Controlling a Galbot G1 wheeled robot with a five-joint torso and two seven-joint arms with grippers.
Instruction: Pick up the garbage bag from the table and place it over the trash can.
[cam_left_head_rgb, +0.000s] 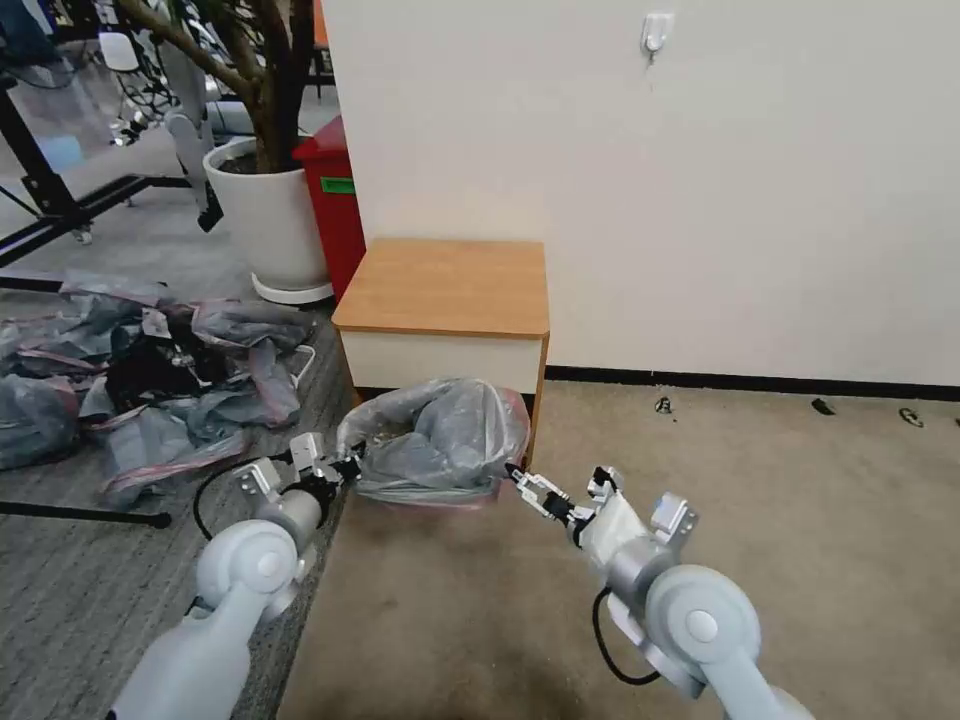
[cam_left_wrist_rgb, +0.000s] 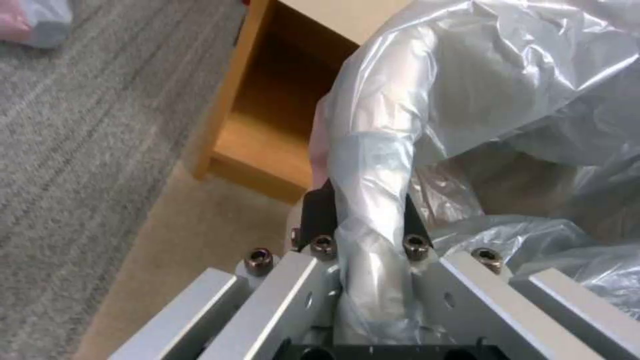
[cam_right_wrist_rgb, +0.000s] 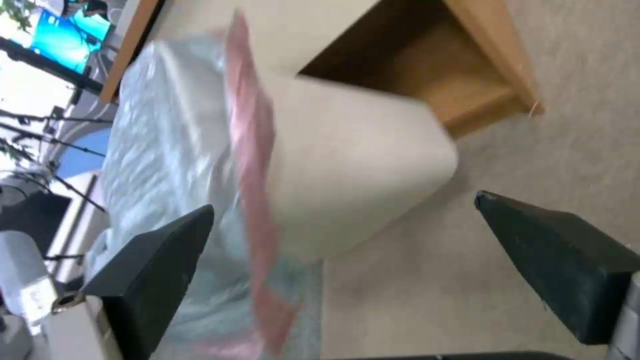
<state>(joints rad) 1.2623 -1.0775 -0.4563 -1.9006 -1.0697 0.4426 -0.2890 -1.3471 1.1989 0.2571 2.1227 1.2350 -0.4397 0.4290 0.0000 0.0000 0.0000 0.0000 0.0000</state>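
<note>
The garbage bag (cam_left_head_rgb: 440, 435) sat draped over the trash can (cam_right_wrist_rgb: 353, 165) on beige carpet (cam_left_head_rgb: 700, 520) before the table (cam_left_head_rgb: 445, 285); my left gripper (cam_left_head_rgb: 345, 465) pinched its edge, my right gripper (cam_left_head_rgb: 520, 478) gaped empty beside it.

Lab: metal rig frames (cam_left_head_rgb: 60, 205), carpet (cam_left_head_rgb: 780, 500).

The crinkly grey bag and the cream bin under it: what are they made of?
The crinkly grey bag with a pink band: thin translucent plastic film, creased and shiny. The cream bin: probably moulded plastic, smooth and matt with rounded corners.
</note>
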